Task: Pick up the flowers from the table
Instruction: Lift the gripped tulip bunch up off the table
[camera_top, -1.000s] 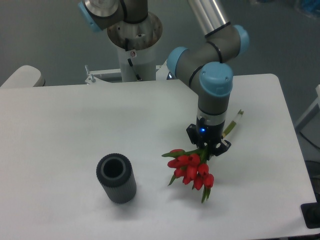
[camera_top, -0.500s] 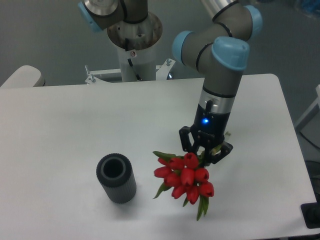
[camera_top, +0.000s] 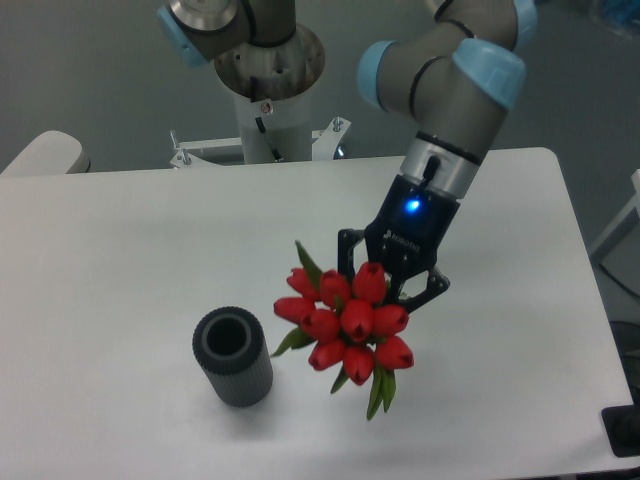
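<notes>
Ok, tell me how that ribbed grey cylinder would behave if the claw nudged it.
The cylinder stands upright on its end, so a low nudge would probably slide it; a high one might tip it. Once on its side, its round body would likely roll. The ribs should give some grip.

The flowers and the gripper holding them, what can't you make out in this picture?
- The stems of the flowers: hidden behind the red buds and the gripper, so the grip point is not visible.
- Whether the bunch is clear of the table: one fixed view cannot settle the height.
- The arm's upper part: cut off by the top edge.
- The inside of the grey cylinder: too dark.
</notes>
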